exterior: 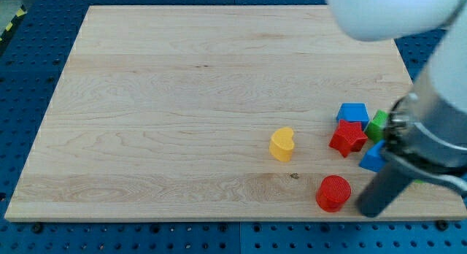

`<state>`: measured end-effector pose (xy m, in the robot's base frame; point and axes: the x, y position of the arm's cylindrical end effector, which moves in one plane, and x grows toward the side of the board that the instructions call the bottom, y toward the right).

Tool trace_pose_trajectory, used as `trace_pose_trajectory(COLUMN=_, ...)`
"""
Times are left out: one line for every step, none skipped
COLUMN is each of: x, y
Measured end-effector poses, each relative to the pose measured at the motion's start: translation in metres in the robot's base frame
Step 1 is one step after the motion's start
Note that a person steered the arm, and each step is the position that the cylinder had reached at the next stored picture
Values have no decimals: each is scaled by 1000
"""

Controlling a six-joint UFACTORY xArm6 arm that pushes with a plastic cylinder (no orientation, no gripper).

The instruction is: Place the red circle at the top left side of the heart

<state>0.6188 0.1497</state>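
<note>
Pale wooden surface (182, 101) set on a blue perforated base (29, 71). Yellow heart (282, 144) lying right of centre, in the lower half, alone with bare wood around it. Red circle (334, 192) down near the view's bottom edge, below and to the right of the heart, well apart from it. Just right of the red circle, my tip (368, 211), the lower end of the dark rod, close beside the circle but seemingly not touching; hard to say for certain, the rod being blurred. No tool with jaws here, only the plain rod, so nothing to stand apart or together.

Further right, a tight cluster: red star (348, 137), blue block (352, 112) of roughly pentagonal form just above it and touching, green block (377, 125) to the right, shape unclear behind the arm, and another blue block (373, 158) below, partly hidden by the rod. White and grey arm body (438, 101) filling the view's right side.
</note>
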Motion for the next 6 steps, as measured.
trace_pose_trajectory(x=0, y=-60)
trace_pose_trajectory(x=0, y=-75)
trace_pose_trajectory(x=0, y=-74)
trace_pose_trajectory(x=0, y=-70)
trace_pose_trajectory(x=-14, y=-75)
trace_pose_trajectory(x=-35, y=-93)
